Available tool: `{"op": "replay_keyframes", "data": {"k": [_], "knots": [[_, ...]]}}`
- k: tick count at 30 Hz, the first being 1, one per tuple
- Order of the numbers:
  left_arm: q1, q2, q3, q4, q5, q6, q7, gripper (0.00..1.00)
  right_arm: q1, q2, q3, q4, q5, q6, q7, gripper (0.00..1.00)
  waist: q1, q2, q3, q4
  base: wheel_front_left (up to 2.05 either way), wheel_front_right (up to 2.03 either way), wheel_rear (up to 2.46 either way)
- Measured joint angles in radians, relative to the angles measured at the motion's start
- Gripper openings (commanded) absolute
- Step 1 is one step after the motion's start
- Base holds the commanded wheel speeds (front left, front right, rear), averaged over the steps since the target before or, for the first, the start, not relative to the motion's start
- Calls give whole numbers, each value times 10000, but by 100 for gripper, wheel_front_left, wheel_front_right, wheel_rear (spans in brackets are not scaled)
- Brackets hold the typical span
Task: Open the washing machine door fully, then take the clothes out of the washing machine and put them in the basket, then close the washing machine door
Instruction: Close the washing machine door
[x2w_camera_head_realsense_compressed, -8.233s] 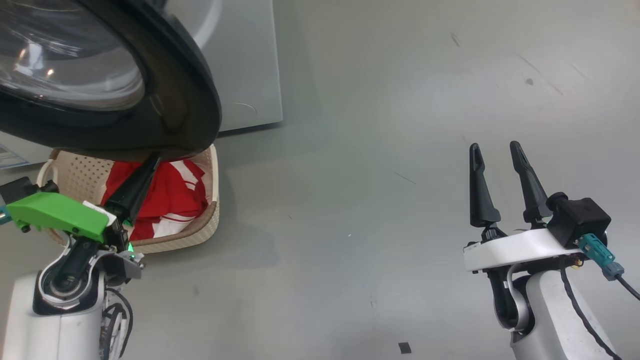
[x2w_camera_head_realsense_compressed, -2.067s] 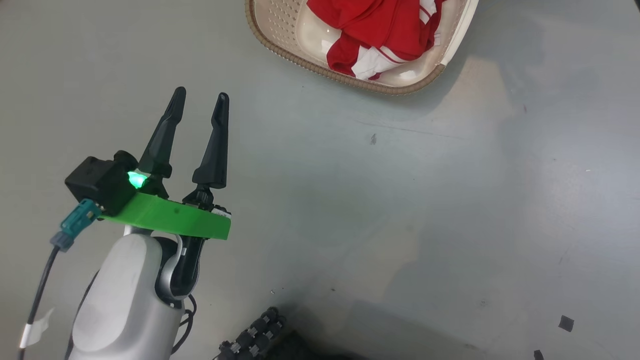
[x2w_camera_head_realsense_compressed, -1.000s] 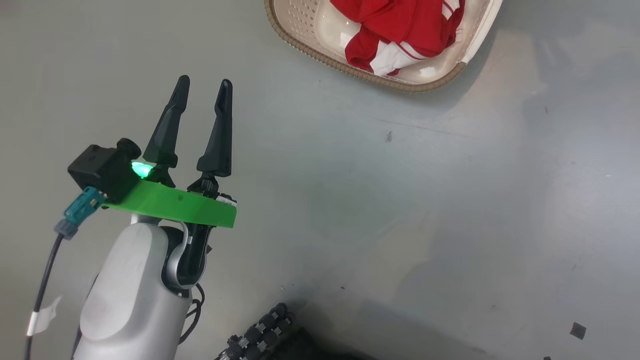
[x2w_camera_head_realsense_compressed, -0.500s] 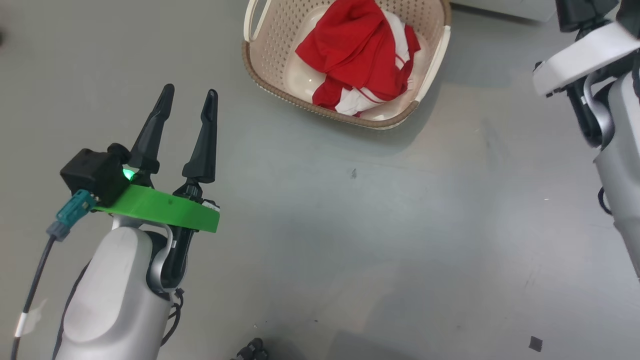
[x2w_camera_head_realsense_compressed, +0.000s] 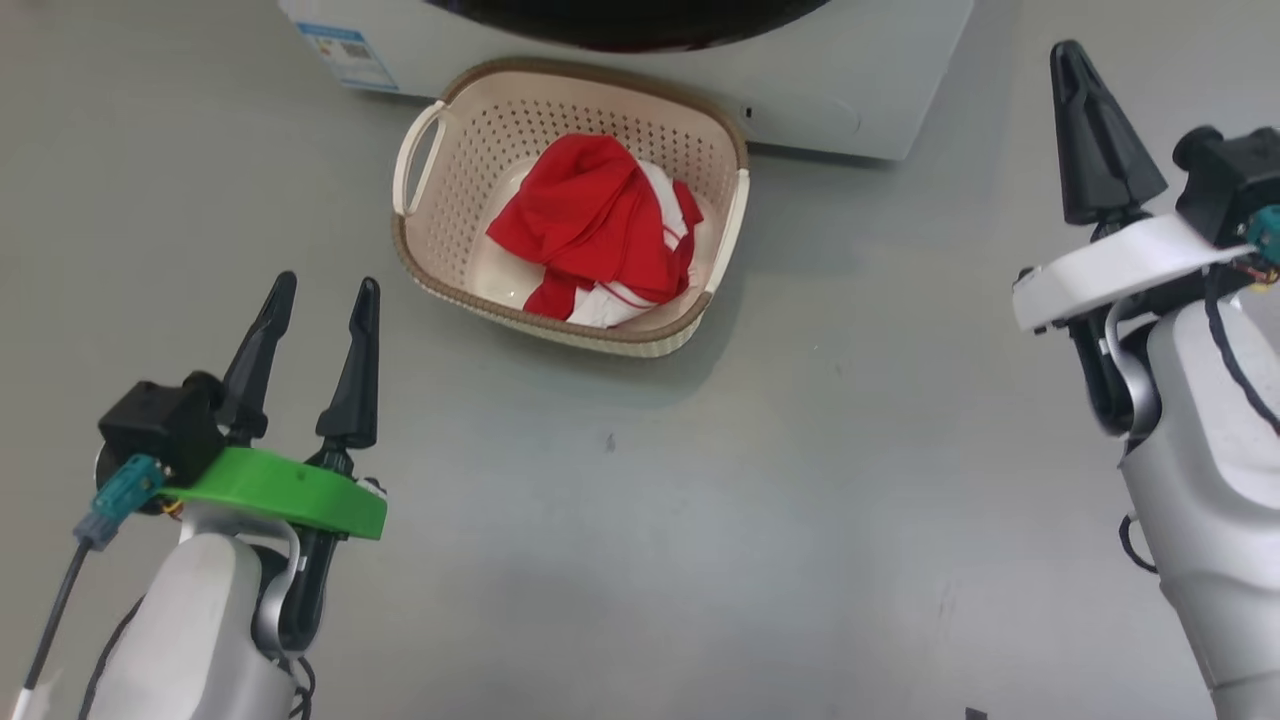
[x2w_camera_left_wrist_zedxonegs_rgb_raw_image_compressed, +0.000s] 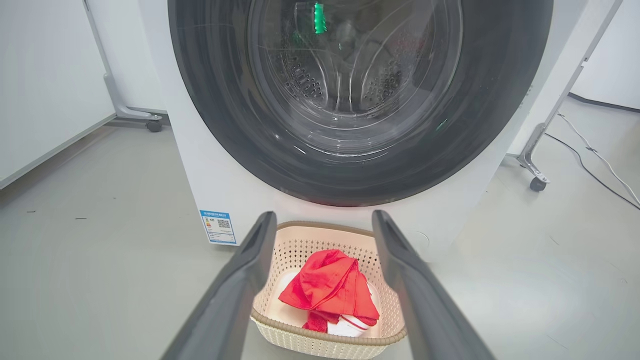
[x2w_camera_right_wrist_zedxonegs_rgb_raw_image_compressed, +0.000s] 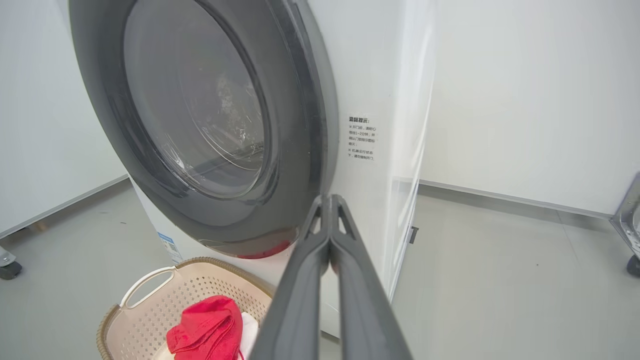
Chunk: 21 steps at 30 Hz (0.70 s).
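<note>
1. The clothes: heaped in the basket, on the floor just before the washing machine; unloading looks done.
2. The washing machine door: apparently shut.
3. My left fingers: spread, empty. My right fingers: pressed together, empty.

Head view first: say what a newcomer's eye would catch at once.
The bright red clothes jump out, heaped in the cream basket on the grey floor. Right behind it stands the washing machine door, big, black-rimmed and glassy. The left claw gapes open at lower left; the right claw is pinched shut at upper right.
</note>
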Motion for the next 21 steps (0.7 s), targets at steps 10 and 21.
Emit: {"op": "replay_keyframes", "data": {"k": [10,21], "knots": [[1104,221,161,209,96,0,0,100,2201,426,-485,-600,107,-169,2,0,0,0,-1409,-915,0,0,0],[1798,278,-54,198,148,0,0,100,3777,598,-966,-1371,107,-332,2,0,-1,0,-2641,-1809,0,0,0]]}}
